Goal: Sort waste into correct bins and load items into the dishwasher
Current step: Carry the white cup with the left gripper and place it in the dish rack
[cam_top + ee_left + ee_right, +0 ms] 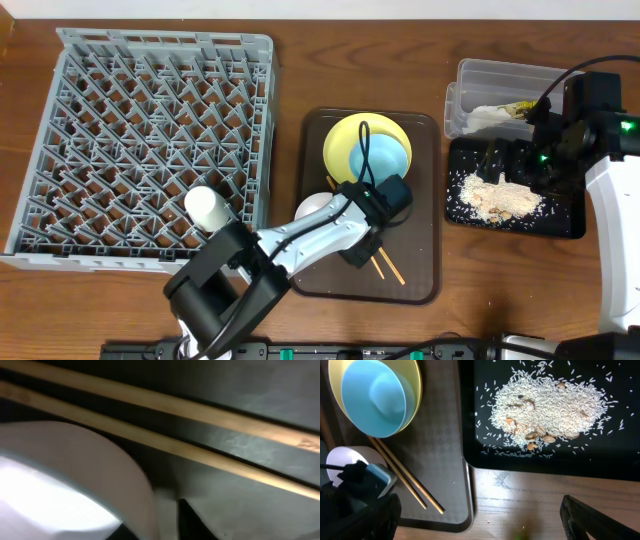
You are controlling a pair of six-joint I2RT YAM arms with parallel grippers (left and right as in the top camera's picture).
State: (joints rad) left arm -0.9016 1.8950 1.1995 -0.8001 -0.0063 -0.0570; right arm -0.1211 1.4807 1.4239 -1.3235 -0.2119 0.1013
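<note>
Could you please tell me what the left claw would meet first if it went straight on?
Most likely the pinkish-white bowl on the brown tray, right at the left claw; depth is unclear.

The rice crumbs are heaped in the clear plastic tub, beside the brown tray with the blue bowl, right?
No. The rice crumbs lie on the glossy black tray, not in the clear plastic tub, as the right wrist view shows. That tray does sit beside the brown tray with the blue bowl.
</note>
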